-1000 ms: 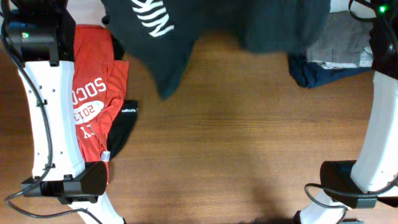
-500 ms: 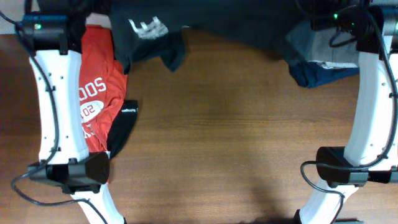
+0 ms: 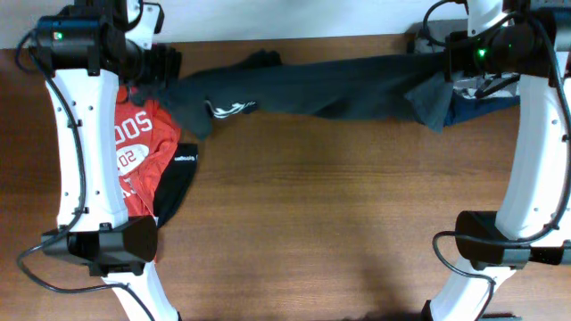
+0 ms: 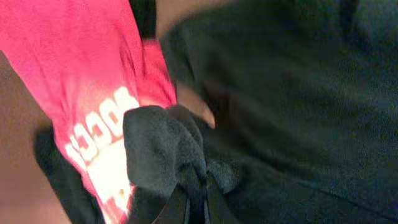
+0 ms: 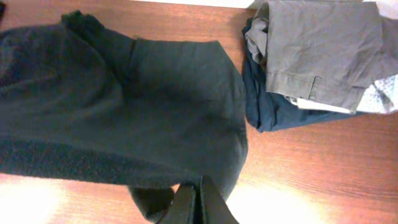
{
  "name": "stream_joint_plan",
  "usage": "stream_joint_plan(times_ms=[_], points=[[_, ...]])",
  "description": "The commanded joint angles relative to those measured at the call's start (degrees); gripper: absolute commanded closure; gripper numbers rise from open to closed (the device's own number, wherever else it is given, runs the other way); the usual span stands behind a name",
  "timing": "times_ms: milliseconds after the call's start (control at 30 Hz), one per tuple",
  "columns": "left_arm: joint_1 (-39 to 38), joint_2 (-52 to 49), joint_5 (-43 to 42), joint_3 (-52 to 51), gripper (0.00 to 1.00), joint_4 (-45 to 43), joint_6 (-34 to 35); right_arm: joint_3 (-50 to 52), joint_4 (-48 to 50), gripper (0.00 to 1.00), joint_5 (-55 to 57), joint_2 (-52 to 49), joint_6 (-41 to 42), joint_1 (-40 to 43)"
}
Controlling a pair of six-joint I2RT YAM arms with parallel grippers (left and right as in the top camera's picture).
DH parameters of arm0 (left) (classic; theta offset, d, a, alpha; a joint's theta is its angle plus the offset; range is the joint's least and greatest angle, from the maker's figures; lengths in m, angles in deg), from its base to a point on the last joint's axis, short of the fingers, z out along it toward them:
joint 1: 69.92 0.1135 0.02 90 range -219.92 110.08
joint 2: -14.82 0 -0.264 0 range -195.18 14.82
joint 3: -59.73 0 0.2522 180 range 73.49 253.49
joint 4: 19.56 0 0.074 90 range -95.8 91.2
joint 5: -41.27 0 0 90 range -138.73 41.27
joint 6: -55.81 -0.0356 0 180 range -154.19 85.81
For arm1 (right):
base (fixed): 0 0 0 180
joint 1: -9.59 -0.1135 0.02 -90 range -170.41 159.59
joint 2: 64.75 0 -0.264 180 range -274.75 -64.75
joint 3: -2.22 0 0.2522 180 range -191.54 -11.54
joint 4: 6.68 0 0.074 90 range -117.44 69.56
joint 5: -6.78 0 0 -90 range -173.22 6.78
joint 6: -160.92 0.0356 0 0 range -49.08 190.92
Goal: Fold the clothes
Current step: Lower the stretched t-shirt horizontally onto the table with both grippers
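My left tool [image 4: 198, 204] is clenched on a bunched wad of the black T-shirt [image 4: 163, 149]. The tips are buried in the cloth at the bottom of the wrist view. From there the tee runs off to the rt of the tool, dark and blurred. Just left of the tool is the red garment [image 4: 81, 81] w/ white print, its edge tucked under the wad.

My right tool [image 5: 200, 200] is pinched tight too, w/ a hanging fold of the tee's hem caught btwn the fingers. Ahead of this tool and to its left the tee spreads wide. Can't tell how much of it rests on the table [image 5: 323, 155]. Ahead and to the rt lies the navy garment [image 5: 273, 109], touching the tee's edge. The grey garment [image 5: 317, 43] is piled on top of it, and a pale patterned piece [image 5: 382, 93] pokes out at the far rt.

From overhead the tee is a long band stretched btwn both tools, along the far side of the table. Its white lettering [image 3: 227, 110] sits nr the left tool. The red garment lies alongside my left arm. A second black garment [image 3: 178, 178] w/ a small white label sticks out from under its rt edge.
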Motion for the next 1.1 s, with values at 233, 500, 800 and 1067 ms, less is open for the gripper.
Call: stream_joint_plan(times_ms=[233,500,800,1067], points=[[1.60,6.16,2.62,-6.23,1.00,5.53,4.09,30.03,-0.33,0.96,2.75,22.12,4.00,2.08],[1.60,19.89,3.10,-31.43,0.99,5.09,7.61,47.98,-0.33,0.96,2.97,36.17,8.66,2.08],[1.60,31.02,1.01,-53.64,1.00,-2.58,10.73,72.35,0.68,0.96,2.29,43.12,15.43,2.08],[-0.04,30.97,-1.40,-70.31,1.00,-25.64,10.69,84.54,9.86,0.96,1.01,42.16,17.92,2.08]])
